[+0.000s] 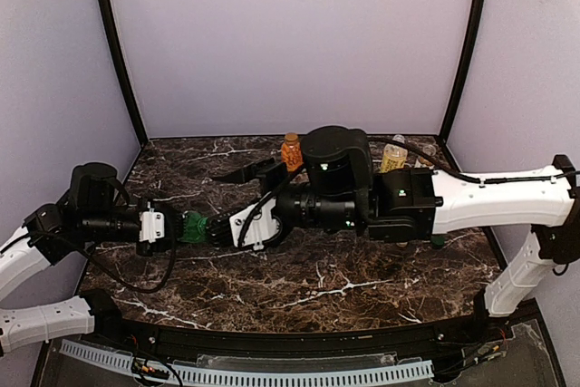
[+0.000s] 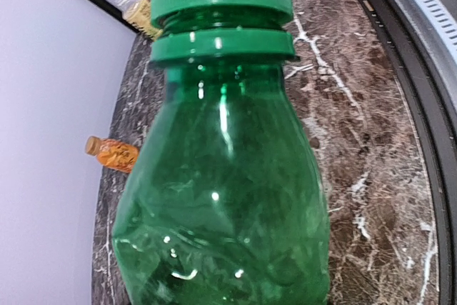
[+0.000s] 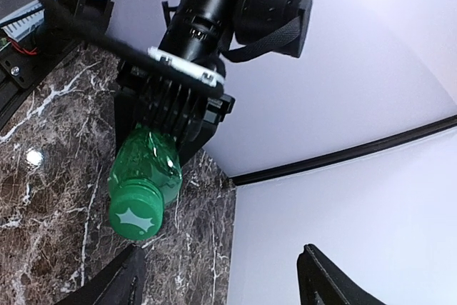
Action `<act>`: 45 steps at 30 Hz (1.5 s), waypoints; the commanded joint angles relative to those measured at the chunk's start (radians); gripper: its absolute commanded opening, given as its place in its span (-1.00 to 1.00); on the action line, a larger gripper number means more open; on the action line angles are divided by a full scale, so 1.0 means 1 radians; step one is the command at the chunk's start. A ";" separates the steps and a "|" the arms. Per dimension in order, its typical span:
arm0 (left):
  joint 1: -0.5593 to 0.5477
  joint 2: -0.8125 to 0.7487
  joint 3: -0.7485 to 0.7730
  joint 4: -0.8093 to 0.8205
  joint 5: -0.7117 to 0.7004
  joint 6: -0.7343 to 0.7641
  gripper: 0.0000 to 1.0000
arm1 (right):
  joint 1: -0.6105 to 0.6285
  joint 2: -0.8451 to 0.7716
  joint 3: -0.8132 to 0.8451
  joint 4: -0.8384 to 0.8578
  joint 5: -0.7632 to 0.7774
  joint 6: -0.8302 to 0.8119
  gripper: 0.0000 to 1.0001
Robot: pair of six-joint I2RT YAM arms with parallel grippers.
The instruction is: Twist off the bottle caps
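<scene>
– Over the dark marble table [image 1: 317, 289], what are the arms doing?
– The left gripper [image 1: 193, 227] is clamped round a green bottle [image 2: 221, 176], holding it sideways in the air. Its cap [image 3: 134, 218] points at the right gripper [image 3: 220, 251]. That gripper's jaws stand wide apart, near the cap, holding nothing.
– Other bottles?
– An orange bottle [image 1: 291, 149] and a yellow bottle [image 1: 393, 156] stand near the back wall.

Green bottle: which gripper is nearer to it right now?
Left. The left gripper is clamped on the green bottle at its body. The right gripper stands open just beyond the cap, not gripping it.
</scene>
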 commanded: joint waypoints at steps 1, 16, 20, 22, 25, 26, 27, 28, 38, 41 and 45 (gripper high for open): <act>-0.005 -0.008 -0.041 0.199 -0.140 -0.093 -0.79 | 0.001 -0.072 -0.048 0.059 -0.044 0.145 0.48; -0.006 0.007 -0.082 0.440 -0.328 -0.095 -0.75 | -0.154 0.141 0.357 -0.103 -0.089 1.480 0.56; -0.006 0.006 -0.084 0.444 -0.335 -0.095 -0.75 | -0.152 0.231 0.475 -0.235 -0.115 1.541 0.53; -0.006 0.002 -0.089 0.448 -0.348 -0.086 -0.75 | -0.149 0.252 0.510 -0.287 -0.116 1.550 0.50; -0.006 0.000 -0.097 0.458 -0.368 -0.079 -0.76 | -0.145 0.263 0.518 -0.339 -0.096 1.559 0.42; -0.006 -0.001 -0.100 0.459 -0.368 -0.077 -0.76 | -0.144 0.261 0.513 -0.349 -0.096 1.566 0.39; -0.006 -0.002 -0.101 0.459 -0.367 -0.074 -0.76 | -0.144 0.263 0.509 -0.354 -0.096 1.574 0.35; -0.006 -0.002 -0.103 0.459 -0.366 -0.074 -0.76 | -0.143 0.264 0.506 -0.356 -0.096 1.578 0.29; -0.006 0.002 -0.107 0.469 -0.360 -0.067 -0.76 | -0.140 0.288 0.492 -0.363 -0.106 1.576 0.10; -0.006 0.003 -0.107 0.468 -0.357 -0.066 -0.75 | -0.140 0.291 0.496 -0.364 -0.096 1.567 0.06; -0.006 0.003 -0.108 0.468 -0.354 -0.066 -0.76 | -0.140 0.299 0.497 -0.364 -0.097 1.559 0.01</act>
